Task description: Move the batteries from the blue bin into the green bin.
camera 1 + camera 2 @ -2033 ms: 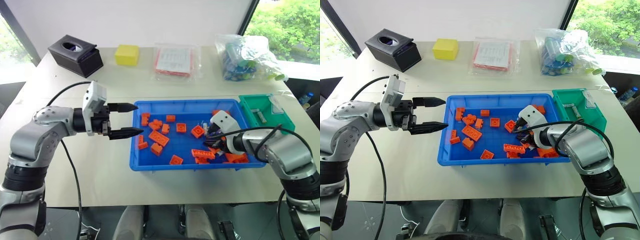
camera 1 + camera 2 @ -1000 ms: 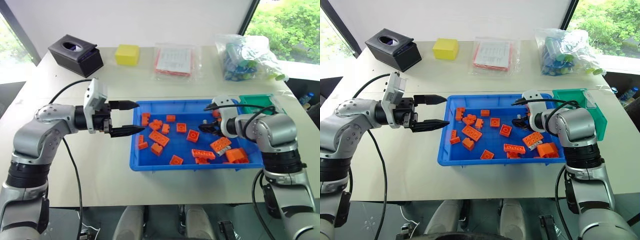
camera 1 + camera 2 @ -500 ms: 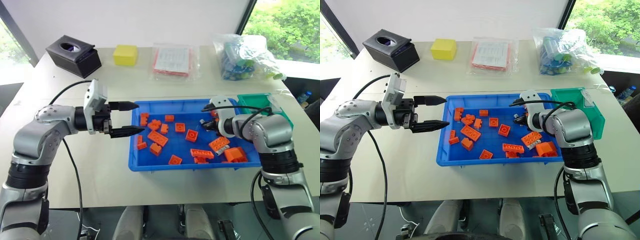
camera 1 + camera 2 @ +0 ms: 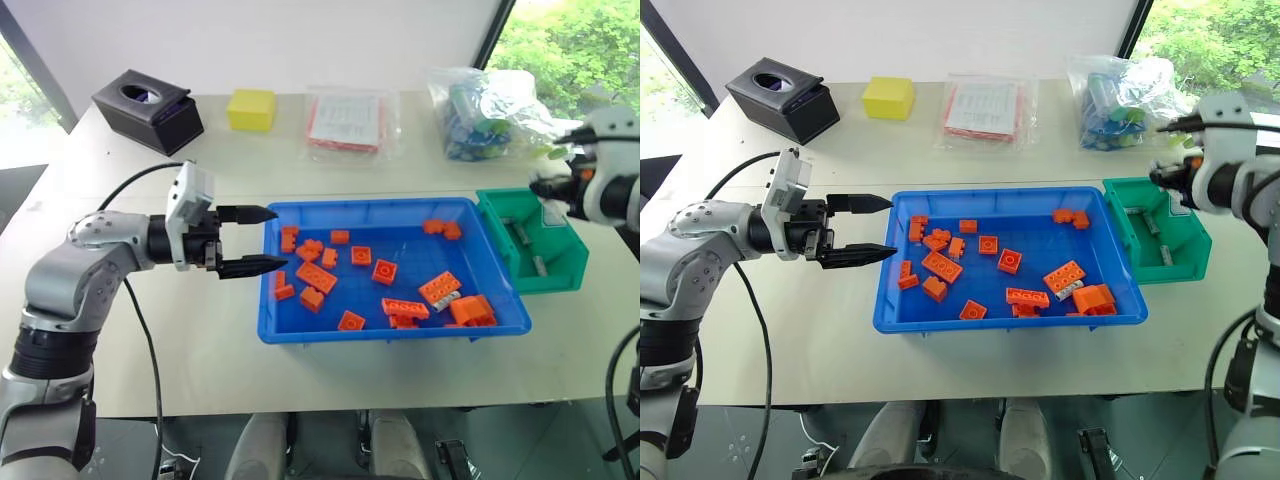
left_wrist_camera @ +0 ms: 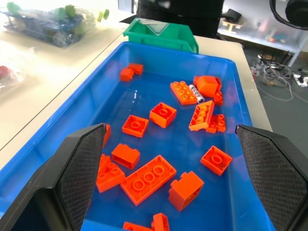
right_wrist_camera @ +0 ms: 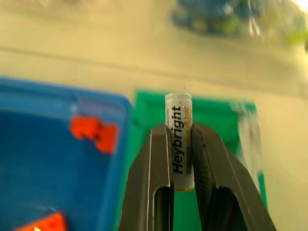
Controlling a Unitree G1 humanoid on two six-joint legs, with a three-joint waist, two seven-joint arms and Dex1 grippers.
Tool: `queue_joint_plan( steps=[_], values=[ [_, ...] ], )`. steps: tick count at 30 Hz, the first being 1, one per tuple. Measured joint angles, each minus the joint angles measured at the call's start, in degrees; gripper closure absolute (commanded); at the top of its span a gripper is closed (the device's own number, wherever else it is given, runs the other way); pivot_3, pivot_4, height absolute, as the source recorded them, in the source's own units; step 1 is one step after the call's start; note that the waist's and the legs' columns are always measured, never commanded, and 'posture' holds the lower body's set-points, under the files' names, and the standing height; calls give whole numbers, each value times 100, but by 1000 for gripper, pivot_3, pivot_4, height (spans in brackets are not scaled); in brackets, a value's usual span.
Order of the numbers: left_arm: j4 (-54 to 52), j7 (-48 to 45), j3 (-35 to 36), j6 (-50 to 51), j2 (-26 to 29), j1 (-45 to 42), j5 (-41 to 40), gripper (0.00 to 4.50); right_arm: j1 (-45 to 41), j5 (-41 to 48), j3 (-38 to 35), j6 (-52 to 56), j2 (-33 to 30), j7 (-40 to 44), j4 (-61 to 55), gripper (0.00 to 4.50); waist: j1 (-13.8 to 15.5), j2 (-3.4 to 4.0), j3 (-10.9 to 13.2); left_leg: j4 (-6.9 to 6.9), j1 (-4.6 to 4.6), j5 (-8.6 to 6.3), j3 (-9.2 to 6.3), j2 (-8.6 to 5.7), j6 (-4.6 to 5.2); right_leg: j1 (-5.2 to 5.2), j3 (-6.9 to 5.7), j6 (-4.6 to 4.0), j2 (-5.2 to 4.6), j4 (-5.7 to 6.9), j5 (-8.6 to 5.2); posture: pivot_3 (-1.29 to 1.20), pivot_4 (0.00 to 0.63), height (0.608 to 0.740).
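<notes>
Right wrist view shows the right gripper (image 6: pixel 183 159) with its two black fingers clamped on a battery (image 6: pixel 179 139), a slim silver cylinder printed "Heybright" that stands upright between them, its top poking above the fingertips. Behind it lies the green bin (image 6: pixel 211 113), with a corner of the blue bin (image 6: pixel 62 159) to one side. In the head views the right gripper (image 4: pixel 1162 174) hangs above the table at the far right, over the far end of the green bin (image 4: pixel 1195 245), which sits just beside the blue bin's right end. Three batteries in the green bin (image 4: pixel 1155 227) lie on its floor, two nearer the far wall and one nearer the front.

The blue bin (image 4: pixel 1010 320) sits in the middle of the table and holds scattered orange bricks (image 4: pixel 942 266). One more silver battery in the blue bin (image 4: pixel 1071 290) lies near its right end, touching a long orange brick; the left wrist view shows it as well (image 5: pixel 196 93).

The left gripper (image 4: pixel 872 228) is held level just outside the blue bin's left wall, pointing toward it, with its fingers wide apart and nothing between them.

At the far side of the table rest a black tissue box (image 4: pixel 782 98), a yellow block (image 4: pixel 888 97), a clear packet with red print (image 4: pixel 982 108) and a plastic bag of blue and green items (image 4: pixel 1130 92).
</notes>
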Motion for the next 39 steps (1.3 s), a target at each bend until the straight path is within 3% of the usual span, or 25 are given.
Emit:
queue_joint_plan(
  steps=[3,10,16,20,24,31,39],
  values=[
    [76,-22,-17,-6,-37,-61,4,0,310,-15,-47,-228,-8,18,187,4473,-6,7,2,2,2,1,-1,2,0,-1,1,-1,2,5,1,0,150,692],
    [187,-112,-73,-60,-53,-243,85,0,790,-117,-185,-714,-26,19,342,1198,21,6,2,3,-1,0,1,0,0,-1,1,0,-2,0,1,0,150,692],
    [183,-117,-73,-64,-49,-233,104,0,490,-74,-160,-896,-351,314,405,1198,15,8,2,3,0,0,-1,3,0,-1,1,0,1,1,1,0,150,692],
    [165,-113,-73,-63,-47,-223,104,0,580,333,281,-1421,-909,1512,-527,1198,5,11,4,-1,0,0,-5,6,-1,-3,1,1,4,0,-2,0,150,692],
    [162,-112,-96,-62,-61,-242,105,0,1222,533,1068,-2531,-1579,3196,-1348,1198,35,5,3,2,-1,-1,-6,-1,-1,6,1,7,-1,-7,-4,0,150,692],
    [173,-102,-123,-55,-63,-260,109,0,1431,-181,1939,-4392,-1610,4238,-943,1198,43,4,6,11,-1,-1,-4,2,-3,4,3,10,-2,-7,0,0,150,692],
    [-48,34,-71,41,-29,-141,64,0,1499,-879,2413,-5731,-1313,4625,-751,1198,45,4,6,7,-2,-1,-3,2,-4,0,4,9,-3,-6,1,0,150,692]
  ],
)
